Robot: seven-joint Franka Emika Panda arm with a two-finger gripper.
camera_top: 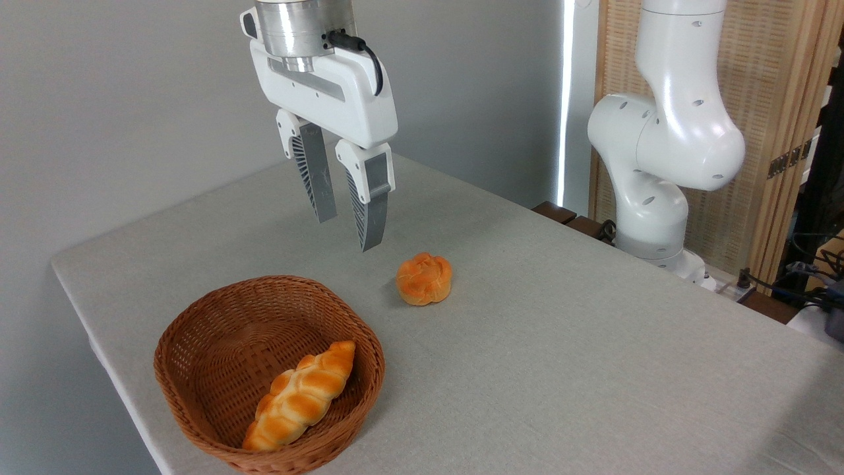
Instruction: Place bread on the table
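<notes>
Here we see the table first, a wide light grey-beige top with a cloth-like texture and a rounded corner at the left, filling most of the view. Behind it at the right stands the white arm, its thick joints rising from a base near the table's far edge, in front of a wooden slatted screen. A plain grey wall runs behind the left side.

Next in size we find the brown wicker basket sitting on the table near the front left edge. Inside it lies a long braided golden loaf, stretched diagonally and leaning up against the basket's near right wall.

Above the table, at the upper centre, hangs the gripper, white-bodied with a metal wrist and a black cable looping at its side. Its two grey ribbed fingers point downward and stand spread apart, with nothing between them; they are clear of the tabletop and of everything on it.

Smallest of all, we see the bread, a round orange-golden bun with a knotted top. It rests directly on the table, outside the basket and to its upper right, just below and to the right of the open fingertips, apart from them
</notes>
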